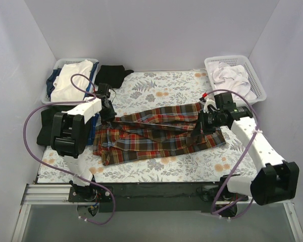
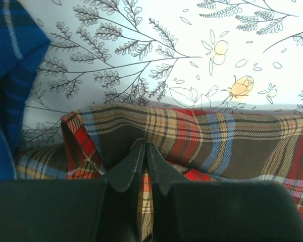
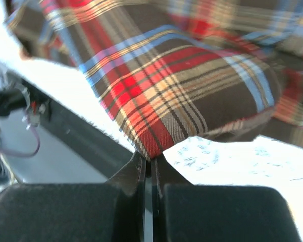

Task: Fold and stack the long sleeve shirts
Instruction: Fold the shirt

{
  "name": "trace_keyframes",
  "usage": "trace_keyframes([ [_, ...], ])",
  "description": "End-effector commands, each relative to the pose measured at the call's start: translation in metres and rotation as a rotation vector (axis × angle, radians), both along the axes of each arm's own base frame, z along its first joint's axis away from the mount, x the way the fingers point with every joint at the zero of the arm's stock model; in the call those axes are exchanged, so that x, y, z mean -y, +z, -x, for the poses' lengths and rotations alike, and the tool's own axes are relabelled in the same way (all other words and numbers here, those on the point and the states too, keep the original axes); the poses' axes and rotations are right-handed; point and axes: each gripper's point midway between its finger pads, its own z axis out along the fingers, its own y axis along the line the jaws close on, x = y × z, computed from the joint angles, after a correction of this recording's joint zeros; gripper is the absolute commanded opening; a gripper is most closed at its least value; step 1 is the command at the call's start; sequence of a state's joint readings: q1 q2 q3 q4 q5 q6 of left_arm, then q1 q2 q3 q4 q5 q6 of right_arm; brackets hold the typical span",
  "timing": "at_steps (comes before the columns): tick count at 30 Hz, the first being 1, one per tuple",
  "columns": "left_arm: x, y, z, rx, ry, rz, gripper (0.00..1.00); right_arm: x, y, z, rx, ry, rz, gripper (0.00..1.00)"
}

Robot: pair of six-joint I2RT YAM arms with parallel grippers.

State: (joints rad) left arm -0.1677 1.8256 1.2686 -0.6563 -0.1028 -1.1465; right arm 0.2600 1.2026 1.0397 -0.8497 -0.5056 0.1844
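Left pincer (image 2: 144,151) is pinched tight on the plaid shirt (image 2: 202,141), its two fingertips meeting on a fold of cloth near the shirt's left end. In the left wrist view that fold rises off the floral counter (image 1: 161,85) and a blue checked cloth (image 2: 10,75) hangs at the left edge of the picture. The right pincer (image 3: 150,160) is also closed on the plaid shirt. It grips a rounded corner at the shirt's right end, and the cloth bulges just past its fingertips with the counter showing pale beneath it.

From above, the plaid shirt lies rumpled across the middle of the counter, running left to right. Its far part is drawn into a long band between the two pincers, and its near part is spread flat towards the front edge. The black shirt (image 1: 111,75) lies bunched at the far edge of the counter, just beside the left basket (image 1: 53,68) and well apart from the plaid one. That basket holds white and blue clothes. The right basket (image 1: 257,83), at the far right corner, holds white cloth. A dark cloth (image 1: 48,126) hangs over the counter's left edge, beside the left arm.
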Motion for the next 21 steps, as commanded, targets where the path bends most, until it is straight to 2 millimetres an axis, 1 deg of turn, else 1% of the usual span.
trace_keyframes([
  [1,-0.001,0.002,-0.012,0.040,-0.023,-0.018,0.05,0.010,-0.014,-0.057,0.072,-0.060,0.035,0.01],
  [2,-0.002,-0.001,-0.012,0.035,-0.027,-0.020,0.06,0.010,-0.017,-0.069,0.086,-0.063,0.041,0.01],
  [3,-0.002,-0.002,-0.012,0.032,-0.026,-0.019,0.06,0.014,-0.013,-0.086,0.110,-0.082,0.067,0.02],
  [4,-0.002,-0.004,-0.010,0.026,-0.030,-0.020,0.06,0.014,-0.030,-0.096,0.059,-0.084,0.092,0.11],
  [5,-0.002,-0.005,-0.009,0.022,-0.035,-0.021,0.08,0.016,-0.031,-0.107,0.061,-0.090,0.102,0.17],
  [6,-0.003,-0.004,-0.009,0.024,-0.035,-0.023,0.08,0.022,-0.028,-0.126,0.086,-0.124,0.137,0.22],
  [7,-0.004,-0.005,-0.008,0.023,-0.035,-0.028,0.09,0.025,-0.041,-0.138,0.055,-0.142,0.166,0.31],
  [8,-0.004,-0.005,-0.007,0.018,-0.036,-0.029,0.10,0.026,-0.042,-0.147,0.059,-0.149,0.181,0.34],
  [9,-0.004,-0.005,-0.005,0.017,-0.035,-0.032,0.11,0.034,-0.046,-0.157,0.061,-0.190,0.232,0.37],
  [10,-0.005,-0.003,-0.004,0.019,-0.032,-0.032,0.13,0.037,-0.045,-0.174,0.077,-0.212,0.258,0.40],
  [11,-0.006,-0.005,0.000,0.008,-0.033,-0.032,0.14,0.039,-0.044,-0.182,0.090,-0.226,0.274,0.41],
  [12,-0.006,-0.005,0.002,0.008,-0.028,-0.030,0.15,0.047,-0.041,-0.192,0.111,-0.263,0.317,0.41],
  [13,-0.006,-0.003,0.004,0.011,-0.028,-0.030,0.16,0.051,-0.034,-0.203,0.127,-0.303,0.333,0.42],
  [14,-0.007,-0.004,0.007,0.006,-0.026,-0.033,0.17,0.054,-0.030,-0.208,0.142,-0.322,0.345,0.42],
  [15,-0.007,-0.004,0.009,0.003,-0.024,-0.034,0.19,0.062,-0.026,-0.212,0.160,-0.359,0.388,0.42],
  [17,-0.010,-0.002,0.011,0.007,-0.014,-0.045,0.21,0.072,-0.015,-0.217,0.211,-0.416,0.458,0.43],
  [18,-0.011,-0.001,0.013,0.005,-0.011,-0.050,0.24,0.075,-0.010,-0.218,0.230,-0.429,0.479,0.43],
  [19,-0.012,0.000,0.012,0.008,-0.003,-0.051,0.24,0.072,0.001,-0.217,0.271,-0.441,0.510,0.43],
  [20,-0.013,0.002,0.013,0.009,-0.001,-0.057,0.25,0.081,0.005,-0.216,0.309,-0.465,0.583,0.44],
  [21,-0.015,0.002,0.013,0.011,0.006,-0.065,0.27,0.077,0.008,-0.215,0.331,-0.448,0.587,0.45],
])
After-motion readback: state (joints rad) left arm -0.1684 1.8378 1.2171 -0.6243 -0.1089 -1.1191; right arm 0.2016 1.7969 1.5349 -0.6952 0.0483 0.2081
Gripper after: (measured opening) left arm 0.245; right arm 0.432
